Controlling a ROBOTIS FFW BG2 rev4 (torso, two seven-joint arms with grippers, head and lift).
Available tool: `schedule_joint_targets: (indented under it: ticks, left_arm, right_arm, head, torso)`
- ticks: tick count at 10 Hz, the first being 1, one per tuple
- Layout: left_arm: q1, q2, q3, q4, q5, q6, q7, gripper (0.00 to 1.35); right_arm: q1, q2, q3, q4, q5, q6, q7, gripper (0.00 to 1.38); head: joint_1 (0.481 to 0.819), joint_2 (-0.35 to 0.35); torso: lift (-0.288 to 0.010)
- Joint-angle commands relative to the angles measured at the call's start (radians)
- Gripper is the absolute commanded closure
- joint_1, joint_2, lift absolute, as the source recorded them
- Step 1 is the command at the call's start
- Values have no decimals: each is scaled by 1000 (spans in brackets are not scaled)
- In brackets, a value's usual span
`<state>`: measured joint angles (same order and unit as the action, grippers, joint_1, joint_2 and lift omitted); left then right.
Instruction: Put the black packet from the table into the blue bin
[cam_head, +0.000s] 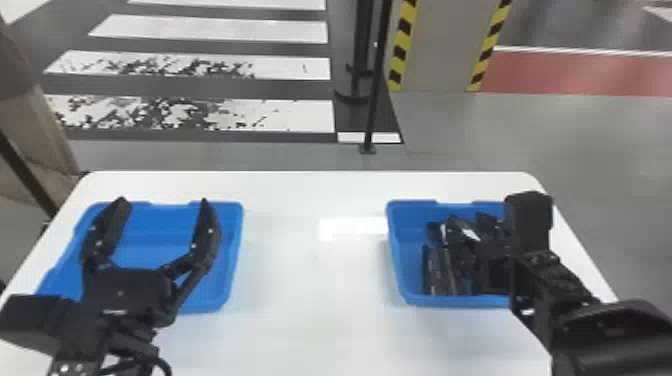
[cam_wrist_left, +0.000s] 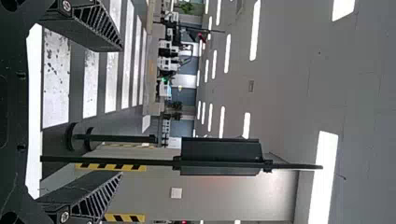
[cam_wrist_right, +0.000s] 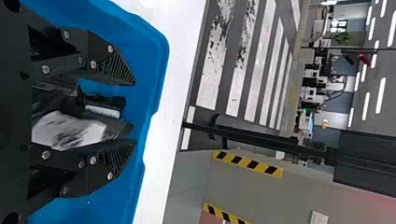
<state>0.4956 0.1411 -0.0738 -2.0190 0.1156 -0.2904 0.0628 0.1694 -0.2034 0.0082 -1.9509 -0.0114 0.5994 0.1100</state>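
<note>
In the head view my left gripper (cam_head: 163, 202) is over the left blue bin (cam_head: 234, 260), its fingers wide apart and nothing between them. The left wrist view has the same gripper (cam_wrist_left: 120, 111) open. On the right, my right gripper (cam_head: 530, 225) is above the right side of the other blue bin (cam_head: 395, 255), which holds several black packets (cam_head: 440, 270). In the right wrist view the right gripper (cam_wrist_right: 135, 112) is open, and black packets (cam_wrist_right: 105, 102), one with a whitish face, lie in the bin (cam_wrist_right: 156, 70) in the space seen between its fingers.
Both bins stand on a white table (cam_head: 310, 280), with bare tabletop between them. Beyond the table's far edge, a thin black pole (cam_head: 372, 100) rises from the floor, and a pillar with yellow and black striped edges (cam_head: 440, 45) stands behind.
</note>
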Motion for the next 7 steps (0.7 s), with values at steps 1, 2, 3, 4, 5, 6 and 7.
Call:
schedule_joint_targets:
  ticks: [1,2,3,4,5,6,7]
  left_arm:
    - [0,0,2,0,0,-4,0,87]
    - [0,-2,2,0,0,-7,0,87]
    - [0,-2,2,0,-2,-4,0,87]
    - [0,-2,2,0,-2,-4,0,87]
    - [-2,-2,0,0,0,-4,0,87]
    - [-2,-2,0,0,0,-4,0,87]
    - [-2,-3,2,0,0,-4,0,87]
  right_arm:
    - [54,1,-4,-41,-50,-91,0,79]
    - [103,1,-10,-78,-114,-180,2,85]
    - [145,-1,-14,-102,-172,-275,16,87]
    - [172,-1,-22,-102,-192,-369,48,90]
    - [204,-1,-24,-119,-202,-455,59,91]
    - [240,1,-22,-129,-226,-560,62,91]
    - [263,2,-20,-129,-244,-646,65,93]
  head:
    - [695,-52]
    - [695,-41]
    - [695,-32]
    - [695,-15]
    - [695,-1]
    - [695,4]
    - [695,7]
  torso:
    - [-110]
    - [-110]
    - [-110]
    - [-110]
    - [-110]
    - [-110]
    - [-110]
